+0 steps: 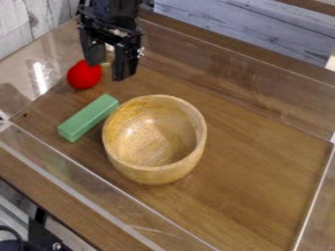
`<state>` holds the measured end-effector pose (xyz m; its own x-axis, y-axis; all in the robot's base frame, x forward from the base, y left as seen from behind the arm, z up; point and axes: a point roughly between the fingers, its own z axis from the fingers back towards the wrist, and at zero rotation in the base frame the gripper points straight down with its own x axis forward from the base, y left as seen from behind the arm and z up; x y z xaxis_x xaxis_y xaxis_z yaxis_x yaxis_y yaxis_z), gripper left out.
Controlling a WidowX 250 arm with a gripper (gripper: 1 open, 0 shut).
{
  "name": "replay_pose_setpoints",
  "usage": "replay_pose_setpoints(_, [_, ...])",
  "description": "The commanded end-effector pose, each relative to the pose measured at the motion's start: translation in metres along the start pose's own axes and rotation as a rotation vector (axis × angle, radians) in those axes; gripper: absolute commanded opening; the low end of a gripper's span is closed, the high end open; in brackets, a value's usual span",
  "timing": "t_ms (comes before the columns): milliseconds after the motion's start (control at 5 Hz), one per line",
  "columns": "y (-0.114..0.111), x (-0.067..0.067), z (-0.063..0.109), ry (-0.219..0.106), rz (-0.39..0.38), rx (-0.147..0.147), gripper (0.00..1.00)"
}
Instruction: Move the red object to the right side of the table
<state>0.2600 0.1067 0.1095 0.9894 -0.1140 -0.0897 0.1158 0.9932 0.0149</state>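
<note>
The red object (84, 75), a small round toy fruit, lies on the left part of the wood-grain table (262, 147). My gripper (108, 59) hangs just above and slightly right of it, pointing down, black fingers spread open with nothing between them. The left finger (88, 53) partly hides the fruit's top, but a bit of its stem still shows.
A green rectangular block (86, 117) lies just in front of the fruit. A large wooden bowl (155, 137) stands mid-table. Low clear acrylic walls (78, 176) edge the tabletop. A clear stand (78, 22) sits at the back left corner.
</note>
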Motion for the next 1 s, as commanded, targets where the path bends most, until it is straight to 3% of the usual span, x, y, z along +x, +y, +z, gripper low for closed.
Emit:
replay_pose_setpoints(0, [0.026,0.003,0.010,-0.053,-0.012,0.036,1.00])
replay_pose_setpoints(600, [0.101,0.022,-0.021,-0.076,0.057,0.021,1.00])
replay_pose_setpoints(800, [0.112,0.033,-0.033,-0.081,0.029,0.009,1.00])
